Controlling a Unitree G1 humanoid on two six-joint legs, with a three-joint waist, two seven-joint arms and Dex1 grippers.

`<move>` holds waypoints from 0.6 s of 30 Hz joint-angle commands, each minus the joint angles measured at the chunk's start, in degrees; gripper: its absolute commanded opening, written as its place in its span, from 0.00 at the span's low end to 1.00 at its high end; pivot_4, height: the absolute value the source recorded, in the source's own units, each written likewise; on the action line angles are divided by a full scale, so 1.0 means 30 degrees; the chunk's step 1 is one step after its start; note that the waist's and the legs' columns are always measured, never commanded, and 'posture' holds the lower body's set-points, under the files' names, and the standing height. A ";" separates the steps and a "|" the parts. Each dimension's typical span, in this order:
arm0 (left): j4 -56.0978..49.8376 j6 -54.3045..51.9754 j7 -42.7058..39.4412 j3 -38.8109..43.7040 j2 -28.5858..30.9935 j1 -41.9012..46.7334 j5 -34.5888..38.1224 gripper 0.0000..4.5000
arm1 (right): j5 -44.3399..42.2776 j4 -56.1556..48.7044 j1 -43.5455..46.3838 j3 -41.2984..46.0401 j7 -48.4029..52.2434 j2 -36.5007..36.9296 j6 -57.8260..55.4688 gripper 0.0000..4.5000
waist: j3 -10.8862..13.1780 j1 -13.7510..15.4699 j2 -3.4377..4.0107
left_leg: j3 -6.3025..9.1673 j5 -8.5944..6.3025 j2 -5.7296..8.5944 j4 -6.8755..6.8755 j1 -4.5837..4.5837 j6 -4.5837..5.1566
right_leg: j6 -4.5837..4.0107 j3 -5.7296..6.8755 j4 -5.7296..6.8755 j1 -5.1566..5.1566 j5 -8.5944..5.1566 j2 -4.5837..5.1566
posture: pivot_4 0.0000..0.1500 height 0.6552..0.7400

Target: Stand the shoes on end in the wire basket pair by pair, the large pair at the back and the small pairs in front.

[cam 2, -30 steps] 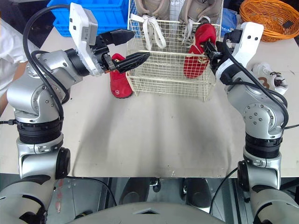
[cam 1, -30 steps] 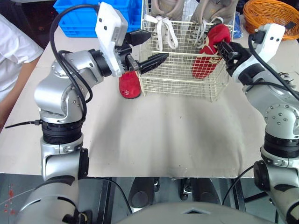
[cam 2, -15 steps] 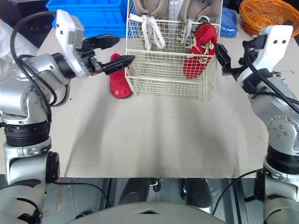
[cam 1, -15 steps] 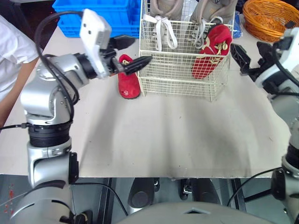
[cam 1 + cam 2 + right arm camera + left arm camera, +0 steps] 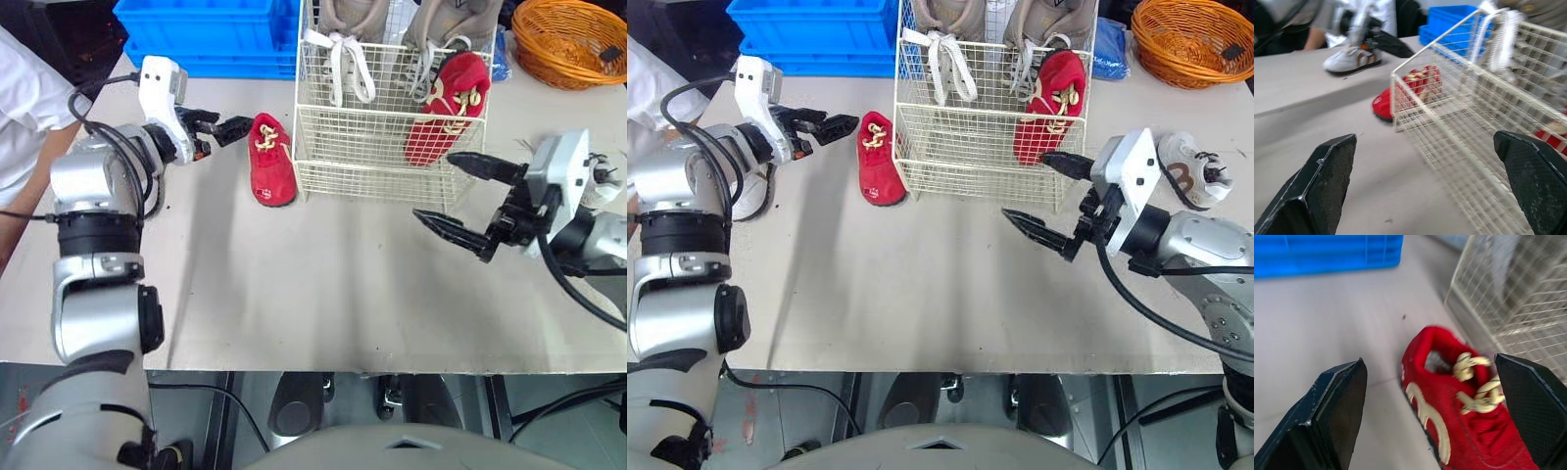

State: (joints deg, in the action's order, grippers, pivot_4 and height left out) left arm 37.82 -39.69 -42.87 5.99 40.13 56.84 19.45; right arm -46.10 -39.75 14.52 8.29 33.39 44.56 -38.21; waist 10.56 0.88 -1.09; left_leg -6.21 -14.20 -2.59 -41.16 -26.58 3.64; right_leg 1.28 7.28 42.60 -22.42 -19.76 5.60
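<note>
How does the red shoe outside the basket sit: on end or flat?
Flat: the red shoe lies sole-down on the table beside the wire basket.

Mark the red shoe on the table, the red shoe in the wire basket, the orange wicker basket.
Red shoe on the table point(image 5: 271, 162): left eye view, laced upper.
Red shoe in the wire basket point(image 5: 446, 106): left eye view, side.
Orange wicker basket point(image 5: 554, 59): left eye view, woven wall.

One red shoe point(image 5: 270, 163) beside wire basket point(image 5: 358, 147); second red shoe point(image 5: 446, 103) upright inside; left gripper point(image 5: 231, 121), right gripper point(image 5: 434, 186) splayed.
</note>
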 commanded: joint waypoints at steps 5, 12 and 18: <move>0.8484 0.0190 -0.0433 -0.1171 -0.0595 0.4954 -0.2614 1.00 | 0.1298 -0.0299 0.0399 -0.0719 0.0457 -0.0617 0.1141 0.99 | 0.0010 -0.0058 -0.0057 | -0.0013 0.0000 0.0003 -0.0004 -0.0032 -0.0001 | 0.0004 -0.0007 0.0023 -0.0052 -0.0002 0.0001 | 1.00 0.36; 1.1627 -0.0265 -0.1950 -0.1895 -0.0732 0.6333 -0.4401 1.00 | 0.1929 -0.0681 0.0000 -0.0775 0.0184 -0.0978 0.1244 0.99 | 0.0023 -0.0154 -0.0081 | -0.0045 0.0001 -0.0002 -0.0003 -0.0058 -0.0003 | 0.0004 -0.0016 0.0047 -0.0105 -0.0002 0.0010 | 1.00 0.36; 1.2303 -0.0908 -0.2908 -0.2474 -0.0375 0.6249 -0.5674 0.59 | 0.2390 -0.0911 -0.0352 -0.0832 0.0040 -0.1177 0.1348 1.00 | 0.0015 -0.0363 -0.0094 | -0.0045 0.0001 -0.0003 -0.0010 -0.0056 -0.0003 | 0.0004 -0.0028 0.0051 -0.0104 -0.0003 0.0015 | 1.00 0.36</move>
State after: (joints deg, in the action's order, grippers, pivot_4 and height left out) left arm 73.46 -41.16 -50.93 -0.15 37.48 75.39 5.00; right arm -39.30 -40.24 13.66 5.04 33.70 41.27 -35.55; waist 10.61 -0.21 -1.37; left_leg -6.35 -14.20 -2.60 -41.19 -26.75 3.63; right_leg 1.29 7.19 42.77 -22.73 -19.76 5.65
